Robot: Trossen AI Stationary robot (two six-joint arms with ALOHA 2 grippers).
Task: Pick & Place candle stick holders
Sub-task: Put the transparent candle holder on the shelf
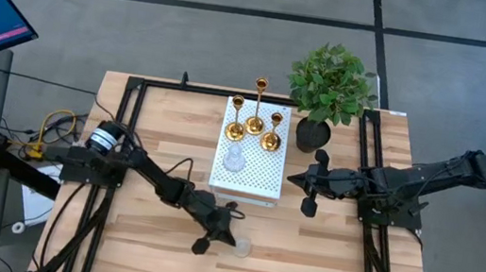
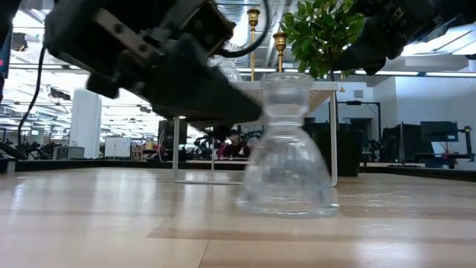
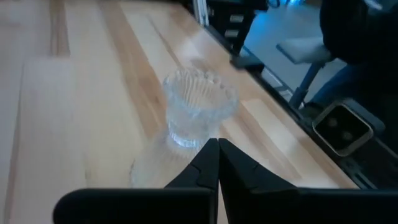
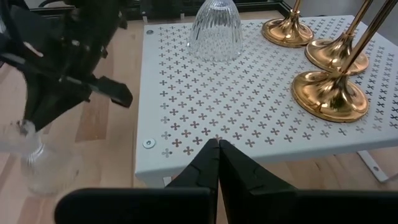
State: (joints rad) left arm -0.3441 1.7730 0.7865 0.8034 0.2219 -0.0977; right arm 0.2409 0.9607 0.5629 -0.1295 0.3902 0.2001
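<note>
Three gold candle stick holders (image 1: 254,123) stand on the white perforated box (image 1: 251,180), and a clear glass holder (image 1: 234,161) stands on it by its wide end. A second clear glass holder (image 1: 242,246) stands upright on the table's wood near the front, its wide end down (image 2: 286,193). My left gripper (image 1: 232,237) is shut, with its tips low and right beside this glass holder (image 3: 199,106). My right gripper (image 1: 294,178) is shut and empty, hovering just right of the box, pointing at it (image 4: 217,144). My left gripper has its shut fingertips (image 3: 217,146) next to the upper part of the glass holder (image 3: 183,134) on the table, coming at it level from the table's left. I cannot tell whether they touch it. The holder stands upright on the wood.
A green plant in a black pot (image 1: 325,95) stands just right of the box, by its back end, close to my right gripper. Black frame rails (image 1: 119,138) run along both sides of the table. Bare wood lies in front of the box and to the right of the glass holder.
</note>
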